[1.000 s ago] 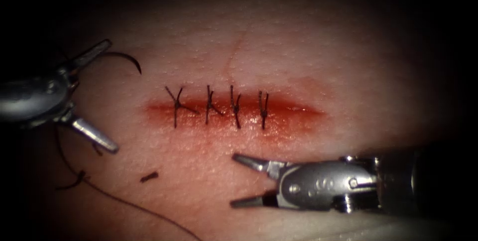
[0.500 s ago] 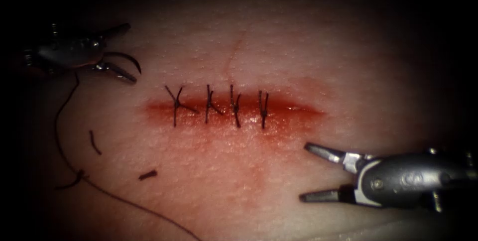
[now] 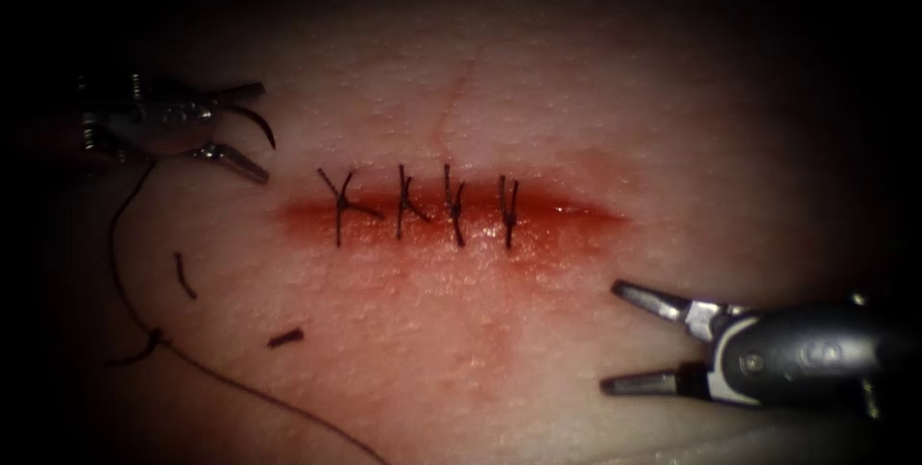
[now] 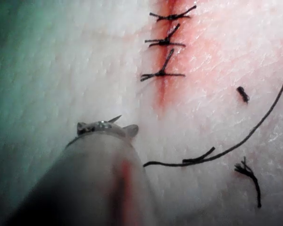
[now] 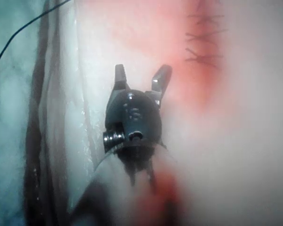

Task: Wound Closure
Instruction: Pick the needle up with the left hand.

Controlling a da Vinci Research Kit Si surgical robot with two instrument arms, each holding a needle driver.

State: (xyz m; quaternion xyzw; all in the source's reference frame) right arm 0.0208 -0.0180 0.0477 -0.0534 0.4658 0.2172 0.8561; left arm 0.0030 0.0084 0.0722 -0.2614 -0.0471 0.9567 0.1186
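Observation:
The cut (image 3: 451,213) runs across the tissue (image 3: 538,100), red with fluid and crossed by several tied stitches (image 3: 453,206). The curved needle (image 3: 257,121) lies on the tissue left of the cut, not in it. My left tool (image 3: 263,134) has its jaws open, one on each side of the needle, without gripping it. The needle's tip (image 4: 115,118) pokes out beside the left tool (image 4: 106,127). Thread (image 3: 113,234) trails from the needle down the left side. My right tool (image 3: 611,335) is open and holds nothing, below the cut's right end, as the right wrist view (image 5: 140,77) confirms.
Short cut ends of thread (image 3: 182,275) (image 3: 286,338) lie on the tissue below and left of the cut. The long thread (image 4: 226,150) crosses the tissue near two cut ends (image 4: 243,94) (image 4: 247,172). Stitches (image 4: 162,42) (image 5: 203,37) show over red fluid.
The left tool swung from the far left up to the needle and narrowed its wide-spread jaws around it. The right tool drew back to the right, still open.

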